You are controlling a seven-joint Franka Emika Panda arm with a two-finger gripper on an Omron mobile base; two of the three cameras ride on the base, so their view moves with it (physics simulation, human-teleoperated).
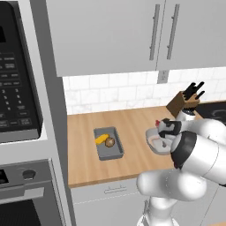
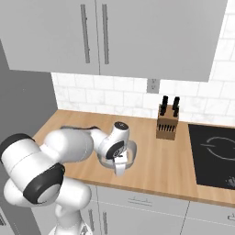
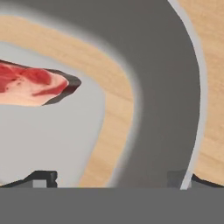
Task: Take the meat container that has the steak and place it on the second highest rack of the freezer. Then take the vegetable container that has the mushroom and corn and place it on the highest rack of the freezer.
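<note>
Straddling the meat container's rim (image 3: pixel 192 78), the gripper (image 3: pixel 116 177) stands wide, steak (image 3: pixel 30 85) just inside.

Bare wooden counter (image 1: pixel 84 132) separates grey rectangular vegetable container (image 1: pixel 108 143) from round grey meat container (image 2: pixel 131 153); wooden knife block (image 2: pixel 167 124) stands behind, near the wall.

A home kitchen is showing here: a wooden counter (image 1: pixel 132 123) is running under grey wall cabinets (image 1: pixel 106 31) and white tiles, with a knife block (image 2: pixel 167 123), a cooktop (image 2: pixel 213 153) and a built-in oven (image 1: pixel 26 194).
</note>
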